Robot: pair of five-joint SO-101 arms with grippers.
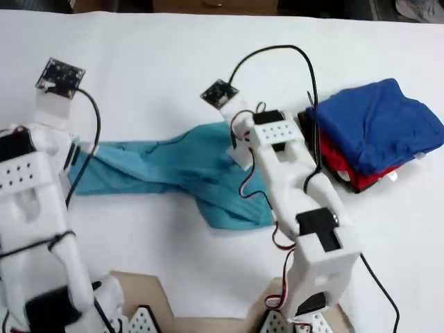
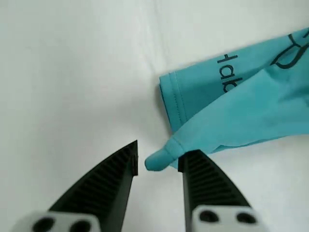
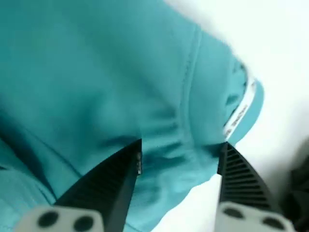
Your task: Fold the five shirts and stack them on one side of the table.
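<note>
**Teal shirt strung out between both arms, both grippers apart**

The teal shirt lies mid-surface in the high view as a long, twisted band. It runs from 9 o'clock toward centre and bunches into a lump at about 5 o'clock of centre. It isn't folded yet.

The left gripper is at the 9 o'clock end with its jaws apart. A pointed corner of the shirt sits right in the gap, unclamped. My read is that it's lined up to pinch that corner so the hem can be pulled flat.

The right gripper is at the other end, jaws wide apart and straddling the seam near the neck label. I can't be sure the tips touch the cloth. With one arm on each end, it looks like a setup for spreading the shirt out before folding.

The stack is at 3 o'clock, near the shirt's right end but apart from it. A blue shirt lies on top of a red shirt, both folded and parked at that edge of the white surface, so the middle is free for working. Judging by that, the task is partway done.
</note>
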